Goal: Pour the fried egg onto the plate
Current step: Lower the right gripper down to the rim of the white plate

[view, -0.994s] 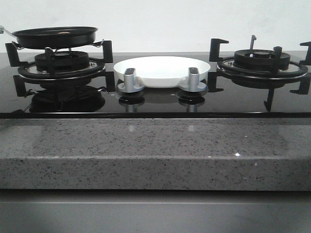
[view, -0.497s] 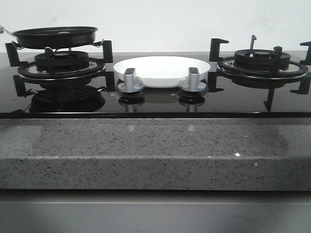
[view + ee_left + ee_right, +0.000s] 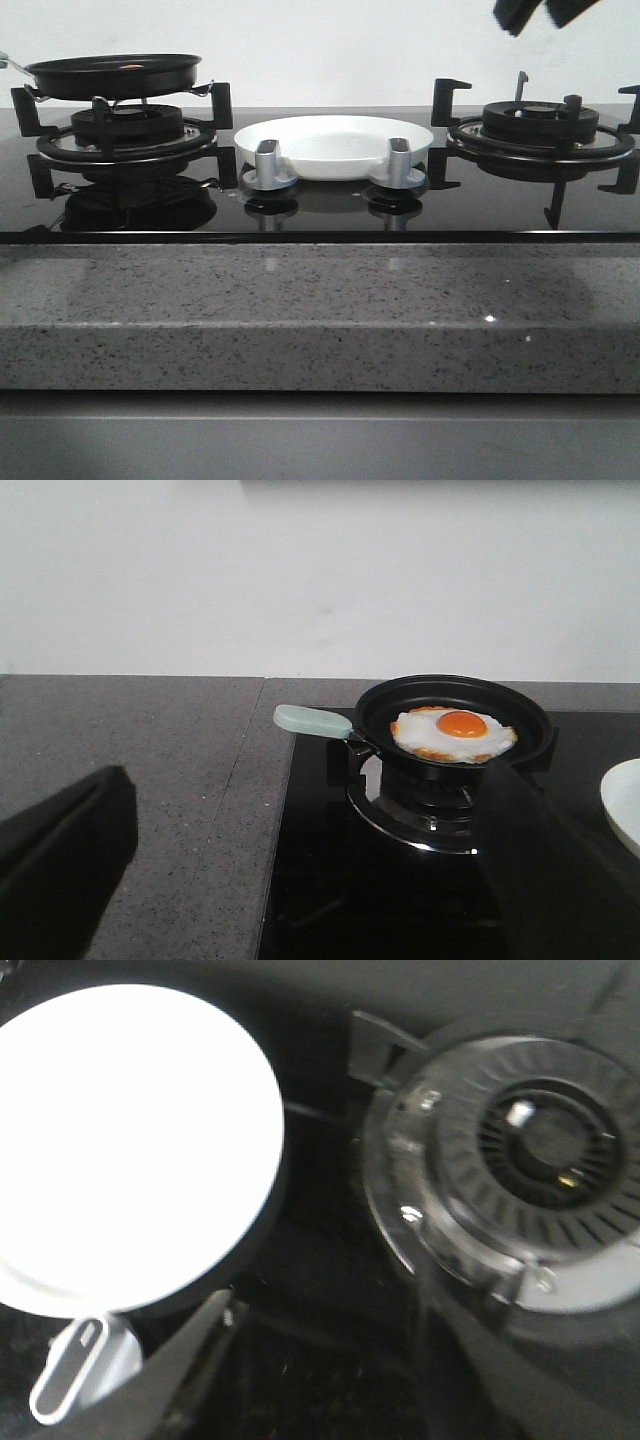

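The fried egg [image 3: 455, 736], white with an orange yolk, lies flat in the black frying pan [image 3: 456, 706], which rests on the left burner [image 3: 128, 128]. The pan's pale green handle [image 3: 312, 720] points away from the stove's middle. My left gripper [image 3: 310, 880] is open and empty, short of the pan and high over the hob edge. The white plate [image 3: 335, 143] sits between the burners with nothing on it. High over the right burner [image 3: 540, 125], my right gripper [image 3: 545, 12] hangs open and empty, with the plate [image 3: 120, 1150] off to one side.
Two silver knobs [image 3: 267, 163] [image 3: 398, 162] stand just in front of the plate. Black pan supports ring both burners. The glass hob ends at a grey speckled counter [image 3: 320, 310] in front and on the left [image 3: 150, 780].
The right gripper's fingertips have come into the front view at the top right, above the right burner. Pan, egg and plate have not moved.
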Available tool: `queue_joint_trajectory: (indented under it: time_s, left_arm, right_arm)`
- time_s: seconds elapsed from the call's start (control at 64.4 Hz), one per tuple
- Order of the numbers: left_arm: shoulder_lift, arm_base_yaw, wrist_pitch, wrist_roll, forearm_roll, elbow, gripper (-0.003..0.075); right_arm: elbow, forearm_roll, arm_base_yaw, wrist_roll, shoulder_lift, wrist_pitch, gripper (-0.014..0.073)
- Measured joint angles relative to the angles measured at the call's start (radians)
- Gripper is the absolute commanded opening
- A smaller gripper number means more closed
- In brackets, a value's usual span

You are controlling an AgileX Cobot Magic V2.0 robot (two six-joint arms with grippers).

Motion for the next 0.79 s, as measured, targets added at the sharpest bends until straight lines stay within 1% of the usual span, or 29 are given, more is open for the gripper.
queue_joint_trajectory:
  time_s: [0.218, 0.466, 0.637, 0.792]
  left_arm:
    - [0.0, 0.0, 0.0, 0.0, 0.0, 0.0, 0.067]
    - [0.0, 0.0, 0.0, 0.0, 0.0, 0.0, 0.067]
    - [0.0, 0.0, 0.0, 0.0, 0.0, 0.0, 0.067]
    - [0.0, 0.0, 0.0, 0.0, 0.0, 0.0, 0.067]
  right_arm:
    - [-0.291, 0.097, 0.0, -0.066, 0.227, 0.217, 0.0341]
    - [-0.651, 0.111, 0.0, -0.073, 0.481, 0.433, 0.0341]
    - [-0.864, 0.111, 0.0, -0.075, 0.644, 0.462, 0.0341]
    - [-0.897, 0.111, 0.0, -0.075, 0.706, 0.471, 0.0341]
